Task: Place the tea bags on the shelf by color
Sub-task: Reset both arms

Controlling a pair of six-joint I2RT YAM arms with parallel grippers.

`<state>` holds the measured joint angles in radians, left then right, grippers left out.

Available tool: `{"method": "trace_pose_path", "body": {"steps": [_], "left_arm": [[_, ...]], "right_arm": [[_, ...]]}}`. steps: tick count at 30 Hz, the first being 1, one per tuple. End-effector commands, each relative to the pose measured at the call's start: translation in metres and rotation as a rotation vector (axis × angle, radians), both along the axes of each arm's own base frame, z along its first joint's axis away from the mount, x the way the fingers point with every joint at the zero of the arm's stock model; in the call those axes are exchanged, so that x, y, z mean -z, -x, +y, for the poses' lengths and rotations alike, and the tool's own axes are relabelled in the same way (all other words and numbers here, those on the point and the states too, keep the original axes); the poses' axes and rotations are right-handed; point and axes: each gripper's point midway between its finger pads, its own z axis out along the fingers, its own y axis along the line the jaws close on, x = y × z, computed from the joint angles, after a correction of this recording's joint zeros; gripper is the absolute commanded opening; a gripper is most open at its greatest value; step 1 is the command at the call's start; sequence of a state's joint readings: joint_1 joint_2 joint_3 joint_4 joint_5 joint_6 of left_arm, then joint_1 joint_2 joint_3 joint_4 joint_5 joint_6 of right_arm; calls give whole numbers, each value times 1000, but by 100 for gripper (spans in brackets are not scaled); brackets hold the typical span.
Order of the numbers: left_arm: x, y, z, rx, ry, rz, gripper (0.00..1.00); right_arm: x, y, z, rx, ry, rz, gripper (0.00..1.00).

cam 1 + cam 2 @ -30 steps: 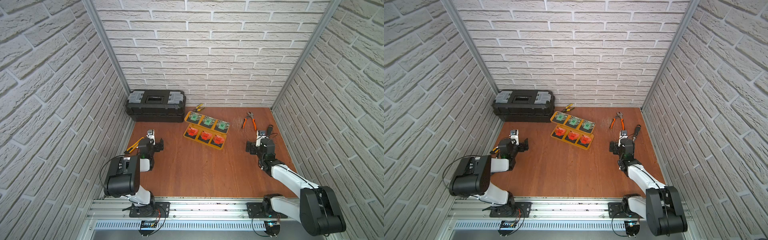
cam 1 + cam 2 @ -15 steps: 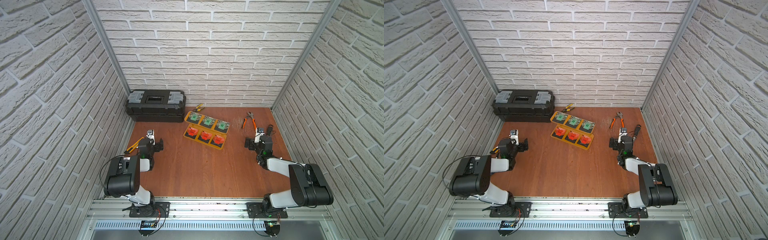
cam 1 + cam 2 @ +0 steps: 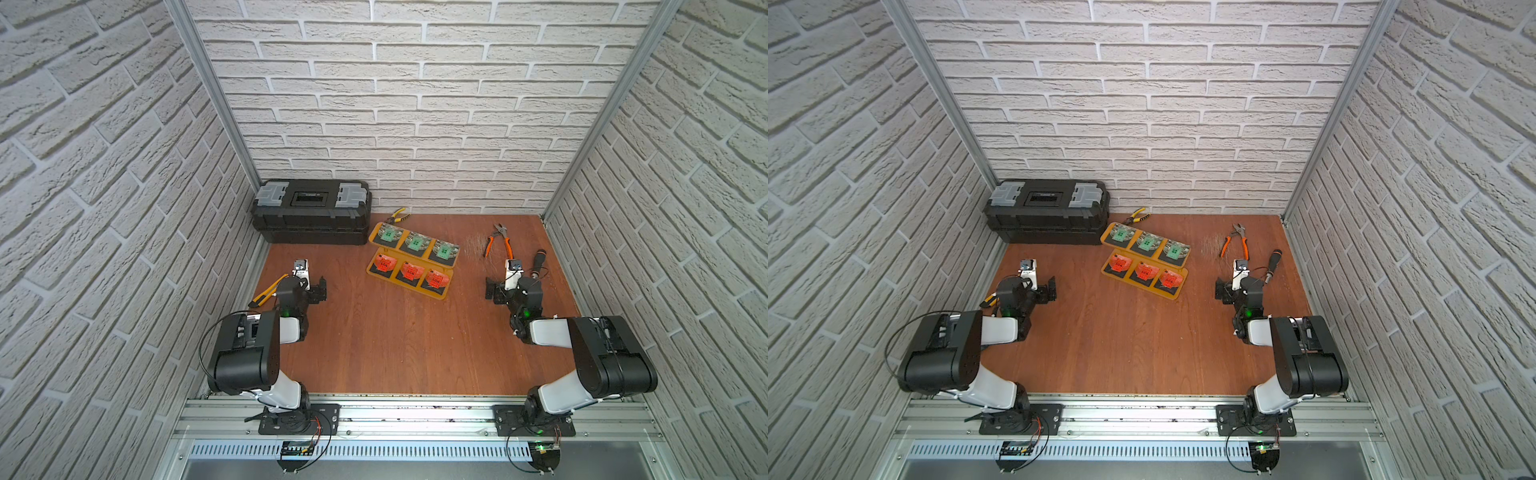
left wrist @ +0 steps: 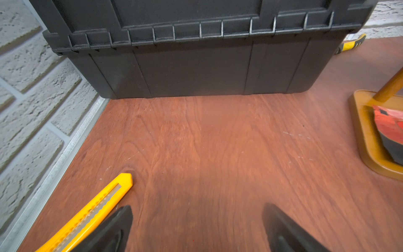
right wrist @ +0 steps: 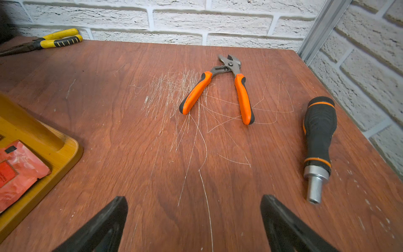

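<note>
A small yellow shelf (image 3: 440, 294) is seen on the wooden table (image 3: 395, 340), and every place here is given from this shelf. All six tea bags are laid on it, sorted by color. In both top views three green tea bags (image 3: 415, 243) (image 3: 1146, 243) are placed in a row on its rear board, the one toward the back wall. Three red tea bags (image 3: 409, 271) (image 3: 1144, 271) are placed in a row on its front board. Each bag lies flat beside the next one.

The left gripper (image 3: 319, 289) is held low over the table, well apart from the shelf, on its left side. In the left wrist view its jaws (image 4: 197, 206) are spread wide, and only bare wood is seen between them. The right gripper (image 3: 492, 289) is held low on the right side of the shelf, also apart from it. In the right wrist view its jaws (image 5: 193, 197) are spread wide too, and nothing is grasped.

A black toolbox (image 3: 311, 212) is set to the left of the shelf, behind it, against the back wall. Yellow pliers (image 3: 398, 216) are laid just behind the shelf. Orange pliers (image 3: 498, 245) and a screwdriver (image 3: 538, 262) are laid to the right of the shelf. A yellow knife (image 3: 266, 291) is laid far to the left of the shelf, beside the left gripper.
</note>
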<state>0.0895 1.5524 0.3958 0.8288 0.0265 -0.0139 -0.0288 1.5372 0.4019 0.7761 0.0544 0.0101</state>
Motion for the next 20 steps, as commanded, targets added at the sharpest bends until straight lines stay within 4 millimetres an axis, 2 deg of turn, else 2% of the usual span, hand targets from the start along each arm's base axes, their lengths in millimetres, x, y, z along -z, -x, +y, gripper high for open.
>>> {"method": "trace_pose_path", "body": {"steps": [1,20], "left_arm": [[-9,-4,0,3,-15,-31,99],[-9,-5,-1,5,-17,-29,99]], "right_arm": [[-19,-5,3,-15,9,-68,99],[-19,-6,3,-15,11,-71,99]]}}
